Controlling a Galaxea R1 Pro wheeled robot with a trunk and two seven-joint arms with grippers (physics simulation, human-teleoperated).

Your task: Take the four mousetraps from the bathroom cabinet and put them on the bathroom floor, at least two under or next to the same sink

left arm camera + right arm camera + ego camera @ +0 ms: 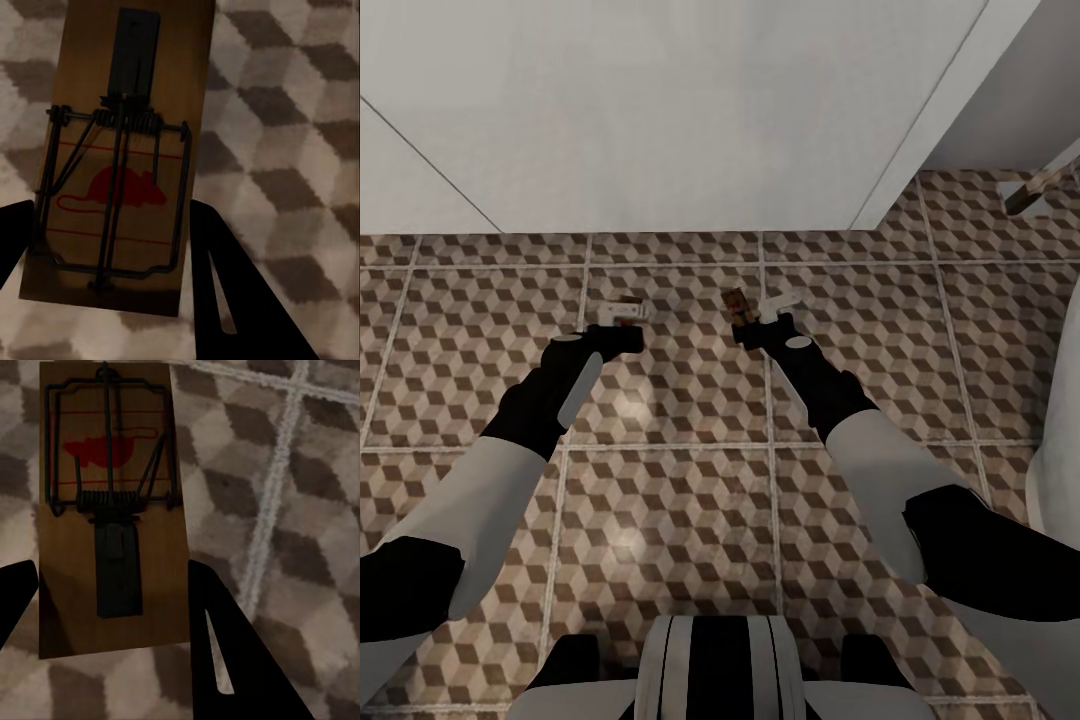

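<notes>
Both arms reach down over the cube-patterned bathroom floor (680, 400), just in front of a plain white flat-fronted unit (660, 120). My left gripper (618, 325) is shut on a mousetrap (628, 304). In the left wrist view this brown board with its dark wire and red mouse print (127, 172) sits between the two dark fingers (217, 285), close above the tiles. My right gripper (756, 318) is shut on a second mousetrap (736, 300), seen as a board (112, 510) flanked by the fingers (217, 637). The cabinet is in view.
A curved white fixture (1060, 400) stands at the right edge, close to my right arm. A slim pale object (1032, 190) lies at the far right by the white unit's corner. Open tiles stretch between my arms and back toward my base (710, 670).
</notes>
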